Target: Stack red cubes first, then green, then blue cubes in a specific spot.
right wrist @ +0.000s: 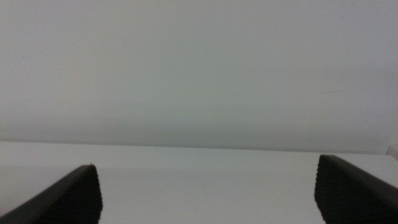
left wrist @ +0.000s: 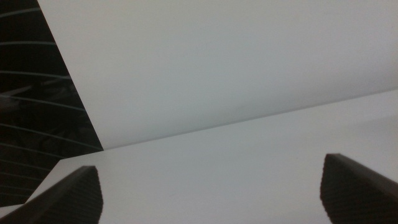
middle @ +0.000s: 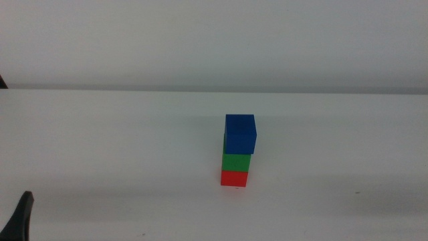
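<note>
The middle camera stood high at the desk's (middle: pixel 100 134) near edge, looking forward and down toward the back wall (middle: pixel 200 40) at twelve o'clock, too near to take in the whole surface. Each wrist camera sat low and close behind its own pincer, left (left wrist: pixel 211 186) and right (right wrist: pixel 208 190), skimming the bare desk toward that wall. All three views shared only the white desk and wall.
</note>
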